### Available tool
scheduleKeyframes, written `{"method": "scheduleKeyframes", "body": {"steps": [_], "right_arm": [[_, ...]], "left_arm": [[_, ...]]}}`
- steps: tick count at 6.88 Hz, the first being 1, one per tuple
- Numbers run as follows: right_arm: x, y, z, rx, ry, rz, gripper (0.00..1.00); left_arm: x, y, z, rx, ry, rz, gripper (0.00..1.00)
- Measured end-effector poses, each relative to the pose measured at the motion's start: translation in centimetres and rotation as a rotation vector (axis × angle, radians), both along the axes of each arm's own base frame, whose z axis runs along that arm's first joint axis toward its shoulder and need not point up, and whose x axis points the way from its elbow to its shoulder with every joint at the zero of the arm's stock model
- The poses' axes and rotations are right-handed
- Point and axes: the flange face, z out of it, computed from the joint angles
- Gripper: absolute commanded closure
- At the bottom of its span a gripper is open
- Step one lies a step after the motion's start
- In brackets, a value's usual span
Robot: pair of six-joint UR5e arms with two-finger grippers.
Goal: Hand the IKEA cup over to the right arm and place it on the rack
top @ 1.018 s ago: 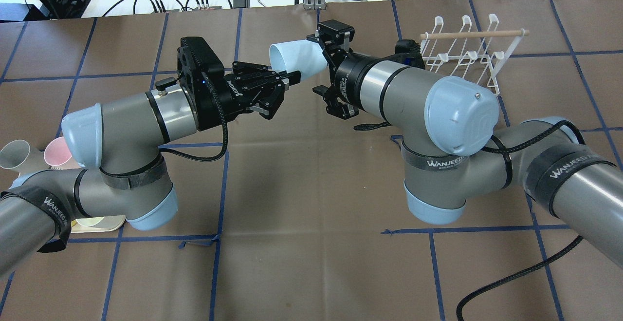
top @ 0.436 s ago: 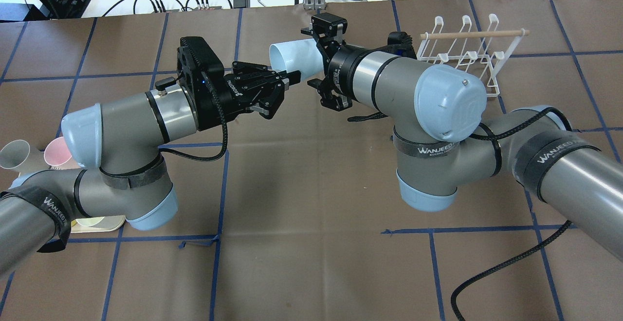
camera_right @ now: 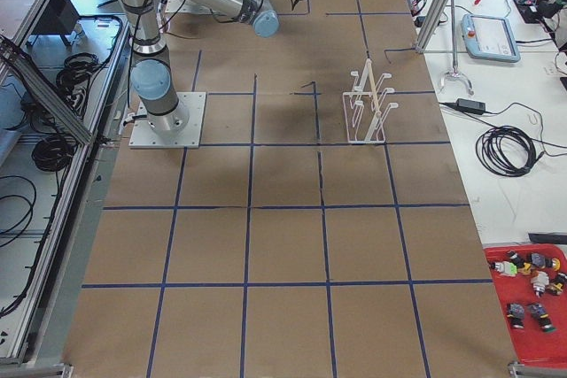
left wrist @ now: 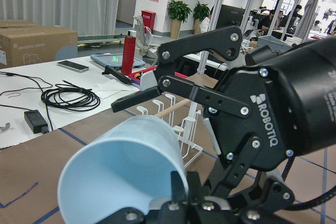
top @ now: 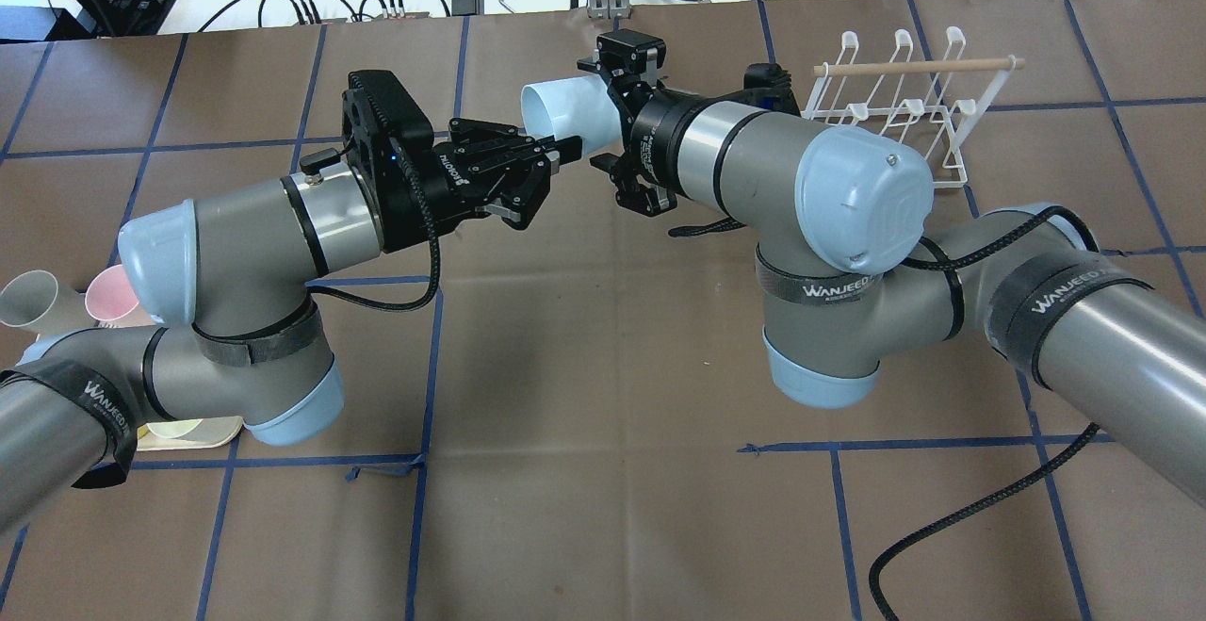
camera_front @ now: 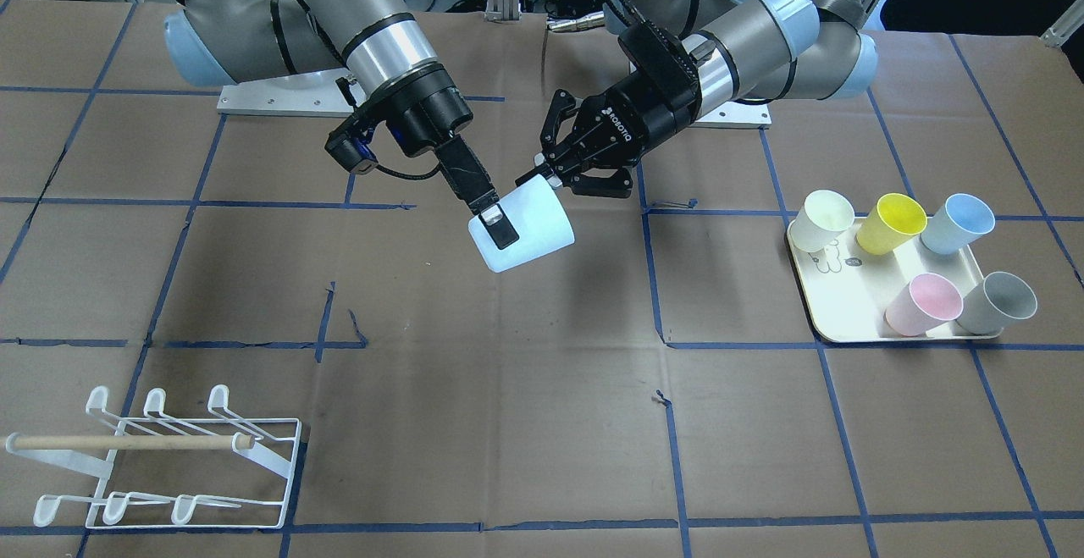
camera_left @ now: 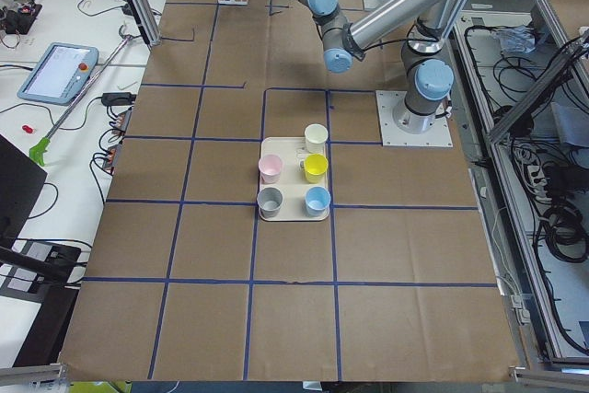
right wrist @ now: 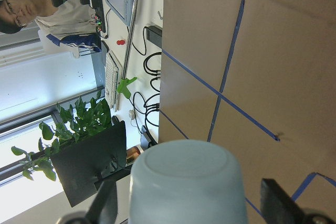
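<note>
Within right pincer (top: pixel 608 110), cup's (top: pixel 565 107) base visible.

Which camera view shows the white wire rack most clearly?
The exterior front-facing view: the rack stands whole and unblocked, both prong rows and the wooden dowel visible. In the overhead view the right arm covers one corner. The side views show it small; the left wrist view shows only a part behind the cup.
</note>
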Motion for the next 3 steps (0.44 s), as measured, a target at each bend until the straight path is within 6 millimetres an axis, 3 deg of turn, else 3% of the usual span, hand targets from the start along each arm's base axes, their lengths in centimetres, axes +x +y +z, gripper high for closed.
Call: {"method": "scheduleKeyframes", "body": {"steps": [2, 3], "right_arm": [[0.04, 0.02, 0.02, 0.001, -0.004, 0.004, 0.28], [0.05, 0.04, 0.04, 0.001, -0.005, 0.005, 0.35]], "left_arm": [[0.0, 0.01, -0.02, 0.001, 0.0, 0.0, 0.91], [0.0, -0.01, 0.01, 0.0, 0.0, 0.0, 0.83]]}}
